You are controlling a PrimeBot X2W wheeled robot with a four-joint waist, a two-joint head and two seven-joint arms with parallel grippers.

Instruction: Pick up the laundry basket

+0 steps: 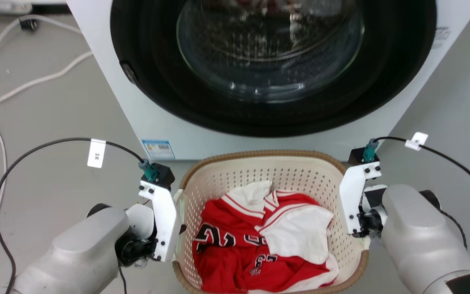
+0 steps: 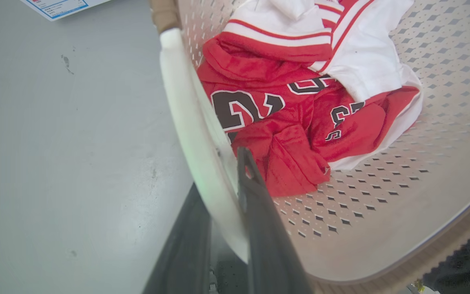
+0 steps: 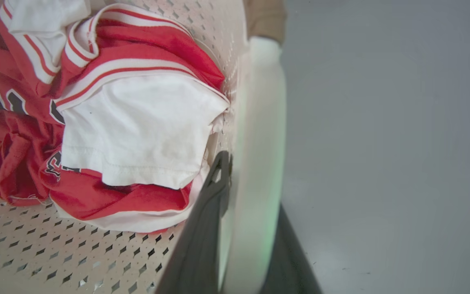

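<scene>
Laundry basket point(image 1: 259, 154) stands upright, mouth up, just in front of the washing machine point(image 1: 235, 136) and between my two forearms. Its far end points at the machine's base. The near end is cut off by the head view's lower edge, so I cannot settle whether the long axis runs fore-aft or side to side. The white handles lie on its left and right flanks. I also cannot tell whether it rests on the grey floor point(image 1: 55, 122) or hangs clear of it. A crumpled red and white jersey point(image 1: 235, 245) with dark numerals lies inside. Left gripper point(image 2: 218, 171) is pinching the basket's left handle point(image 2: 186, 106): one dark finger point(image 2: 259, 228) sits inside against the perforated wall, the other point(image 2: 186, 253) outside, and the white bar is between them. Right gripper point(image 3: 251, 183) is closed the same way on the right handle point(image 3: 259, 122), inner finger point(image 3: 202, 237) beside the jersey's white sleeve, outer finger point(image 3: 288, 253) over the floor. The head view gives the washer's dark round door, a blue label point(image 1: 158, 149) low on its front, white cables point(image 1: 35, 79) on the floor at left, and my wrist brackets flanking the rim. The wrist views give the finger placement and the diamond holes of the basket floor.
</scene>
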